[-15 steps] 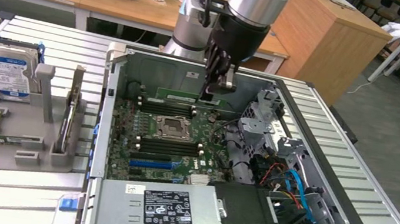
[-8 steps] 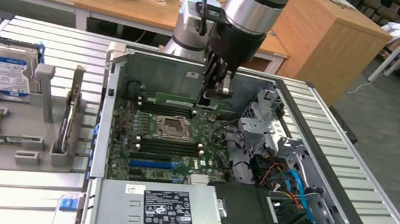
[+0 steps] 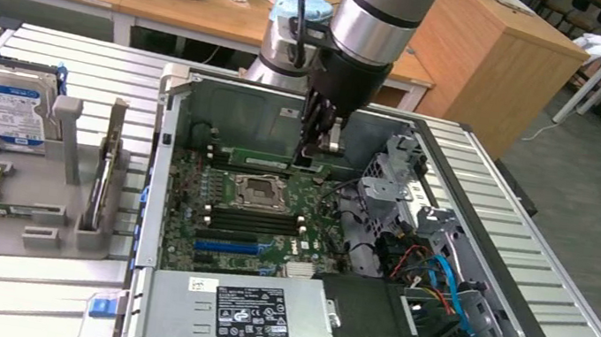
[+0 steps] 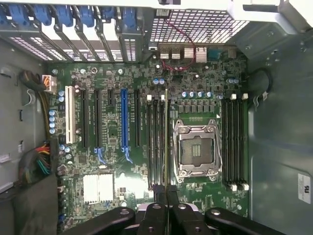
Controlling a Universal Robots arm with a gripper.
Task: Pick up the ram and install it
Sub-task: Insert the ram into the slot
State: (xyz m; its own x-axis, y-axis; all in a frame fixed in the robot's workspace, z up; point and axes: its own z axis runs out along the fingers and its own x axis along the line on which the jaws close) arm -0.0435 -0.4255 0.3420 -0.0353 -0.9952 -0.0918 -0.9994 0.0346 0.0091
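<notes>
The ram [image 3: 260,161] is a thin green stick. My gripper [image 3: 315,160] is shut on it near one end, low inside the open computer case [image 3: 159,201], over the far side of the motherboard [image 3: 214,227]. In the wrist view the ram [image 4: 167,137] shows edge-on, lined up along a memory slot beside the silver CPU socket [image 4: 196,149]. My gripper [image 4: 166,192] clamps its near end there. I cannot tell whether the stick is pressed fully into the slot.
A grey fixture [image 3: 1,218] on the exterior view's left holds a blue-labelled hard drive [image 3: 10,103] and an upright thin board [image 3: 108,167]. Inside the case are a power supply [image 3: 255,309], a drive cage [image 3: 412,181] and coloured cables [image 3: 439,283]. Expansion slots [image 4: 102,117] lie beside the memory slots.
</notes>
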